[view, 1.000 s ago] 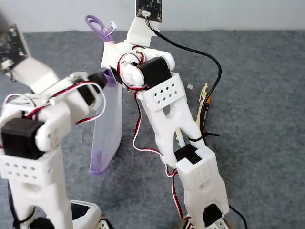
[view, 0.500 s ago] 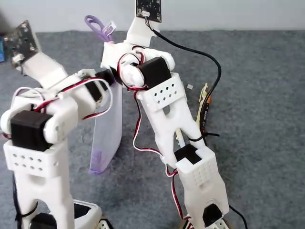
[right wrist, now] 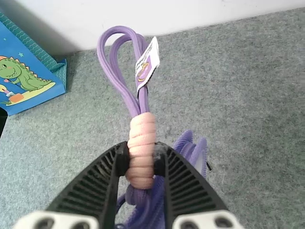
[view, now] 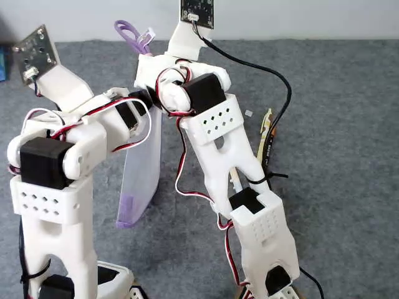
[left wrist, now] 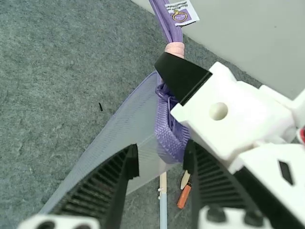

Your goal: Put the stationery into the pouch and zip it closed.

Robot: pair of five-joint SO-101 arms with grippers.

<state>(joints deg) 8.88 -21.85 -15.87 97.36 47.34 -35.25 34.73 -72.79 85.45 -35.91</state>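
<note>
Found the pouch (view: 142,168) hanging upright over the grey table (view: 336,124), stationery (left wrist: 163,200) still outside on the table. Saw the right gripper (right wrist: 141,155) clamped on its pink-wrapped cord (right wrist: 140,138), and the left gripper (left wrist: 161,155) spread apart astride its purple zip end.

The right side of the tabletop (view: 349,187) lies bare from far edge to near edge, wide enough for a gripper to pass. Nearer the middle, pens (view: 267,140) lie just beside the right arm (view: 230,156), and a black cable (view: 277,81) arcs over them. Between that arm and the left arm (view: 56,180) the pouch (view: 142,174) stands upright and closes the gap, with red and white wires (view: 181,168) looping beside it. Its top is crowded: the right gripper (right wrist: 140,150) clamps the cord loop (right wrist: 121,62), and the left gripper (left wrist: 160,149) sits close against it. A blue box (right wrist: 28,86) stands by the far left corner.
</note>
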